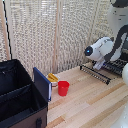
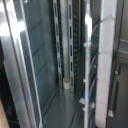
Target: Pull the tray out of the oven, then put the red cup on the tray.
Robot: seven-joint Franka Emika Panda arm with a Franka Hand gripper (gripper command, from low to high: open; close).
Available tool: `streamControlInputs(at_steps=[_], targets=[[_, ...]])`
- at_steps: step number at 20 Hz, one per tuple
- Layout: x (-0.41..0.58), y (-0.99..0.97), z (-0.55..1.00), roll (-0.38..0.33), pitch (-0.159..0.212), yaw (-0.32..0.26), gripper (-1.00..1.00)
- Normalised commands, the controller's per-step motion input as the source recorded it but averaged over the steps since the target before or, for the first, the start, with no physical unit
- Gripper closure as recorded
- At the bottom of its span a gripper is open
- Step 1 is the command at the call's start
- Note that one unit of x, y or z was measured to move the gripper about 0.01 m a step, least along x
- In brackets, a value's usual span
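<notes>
The red cup [image 1: 63, 88] stands upright on the wooden table, well apart from the arm. At the exterior view's right, the oven [image 1: 119, 65] is mostly hidden behind the white arm. A dark rack of thin bars, the tray [image 1: 95, 73], sticks out low from the oven toward the cup. My gripper [image 1: 99, 64] hangs just above the tray's inner part, too small and blurred to read its fingers. The wrist view is a blurred close-up of the oven's metal wall [image 2: 45, 65], a slotted rail [image 2: 64, 55] and thin wire bars [image 2: 92, 75]; no fingers show there.
A large black fabric box [image 1: 17, 97] with a blue-edged item against its side fills the exterior view's lower left. A yellow item [image 1: 52, 77] lies just behind the cup. A slatted screen [image 1: 55, 30] closes off the back.
</notes>
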Motion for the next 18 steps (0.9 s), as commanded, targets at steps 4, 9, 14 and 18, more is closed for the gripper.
streamControlInputs(at_steps=[4,9,14,18], targets=[[0.076,-0.24,0.06,0.051,0.028,0.008,1.0],[0.012,-0.5,0.22,0.003,0.017,0.0,1.0],[0.0,-0.43,0.22,0.005,0.044,0.038,1.0],[0.0,-0.28,0.16,0.0,0.032,0.059,1.0]])
